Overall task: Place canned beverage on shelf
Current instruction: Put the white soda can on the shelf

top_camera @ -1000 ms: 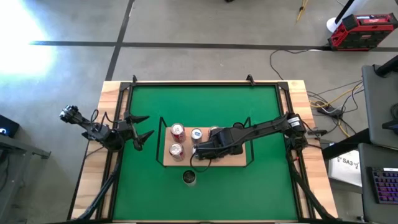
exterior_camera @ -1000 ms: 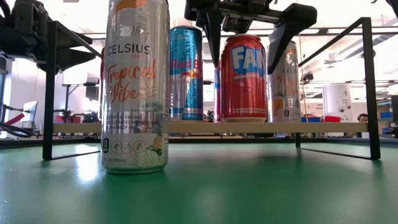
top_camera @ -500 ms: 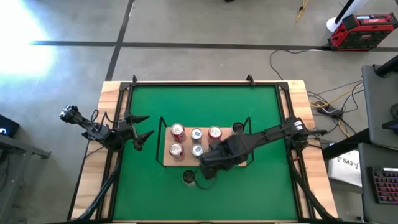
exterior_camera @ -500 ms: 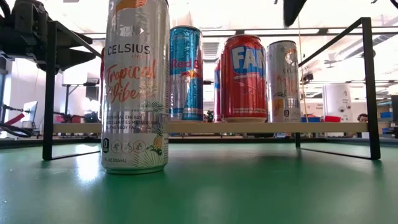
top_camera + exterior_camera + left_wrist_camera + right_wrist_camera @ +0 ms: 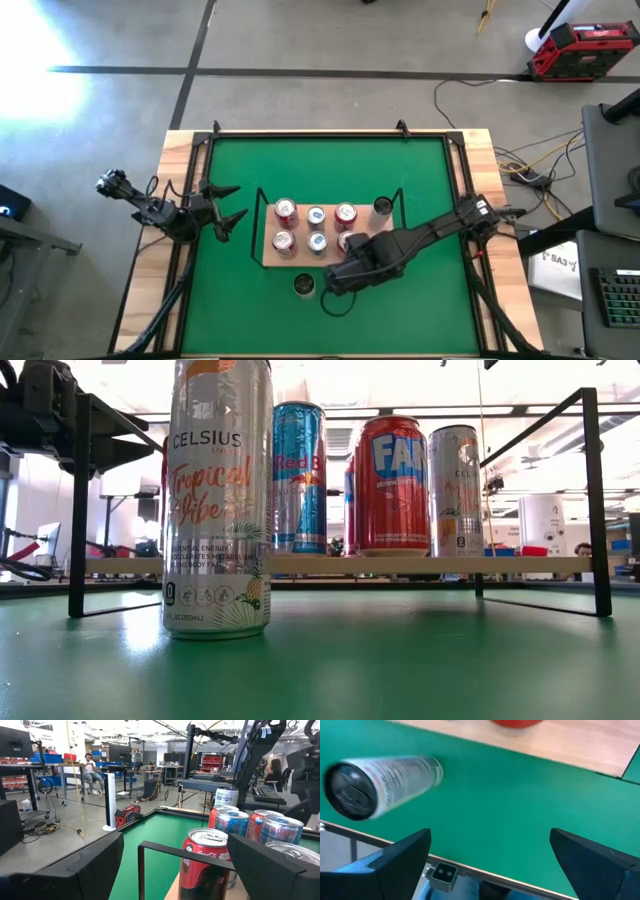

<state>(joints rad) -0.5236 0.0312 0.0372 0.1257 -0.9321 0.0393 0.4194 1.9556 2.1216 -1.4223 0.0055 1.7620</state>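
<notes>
The shelf (image 5: 270, 256), a light-wood board in a black wire frame, stands on the green mat and holds several upright cans, among them a red Fanta can (image 5: 392, 485) and a blue Red Bull can (image 5: 299, 478). A tall silver Celsius can (image 5: 304, 286) stands on its base on the mat just near of the shelf; it also shows in the low view (image 5: 218, 500) and the right wrist view (image 5: 380, 782). My right gripper (image 5: 333, 288) is open and empty above the mat, right of that can. My left gripper (image 5: 240, 202) is open and empty at the mat's left edge.
The shelf's upright black frame ends (image 5: 595, 500) rise at both sides of the board. Bare green mat (image 5: 330, 165) lies far of the shelf and along the near edge. The table's wooden border (image 5: 505, 300) and black rails ring the mat.
My right gripper has risen from around the red can on the shelf's right part, out of the low view, and gone toward the table's near edge, to beside the tall can on the mat. The cans have stayed in place.
</notes>
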